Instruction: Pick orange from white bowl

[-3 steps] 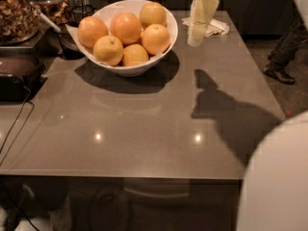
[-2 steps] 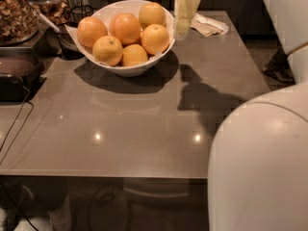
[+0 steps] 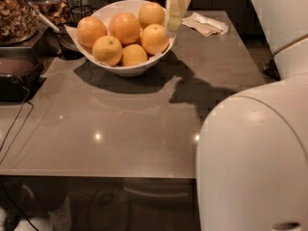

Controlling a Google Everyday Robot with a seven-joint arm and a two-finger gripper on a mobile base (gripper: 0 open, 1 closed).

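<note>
The white bowl (image 3: pixel 126 69) stands at the back left of the grey table and holds several oranges. The nearest orange to the gripper (image 3: pixel 154 38) lies at the bowl's right side, with another orange (image 3: pixel 151 14) behind it. My gripper (image 3: pixel 176 11) hangs point-down just above the bowl's right rim, beside those two oranges. It holds nothing that I can see. My white arm fills the right side of the view.
A crumpled napkin (image 3: pixel 207 23) lies on the table right of the bowl. Dark containers of nuts (image 3: pixel 17 18) and a black appliance (image 3: pixel 17 78) with a cable stand at the left. The grey table (image 3: pixel 144 124) has its front edge near the bottom.
My gripper has moved left from over the napkin to the bowl's right rim. My arm has swung in and now covers more of the right side.
</note>
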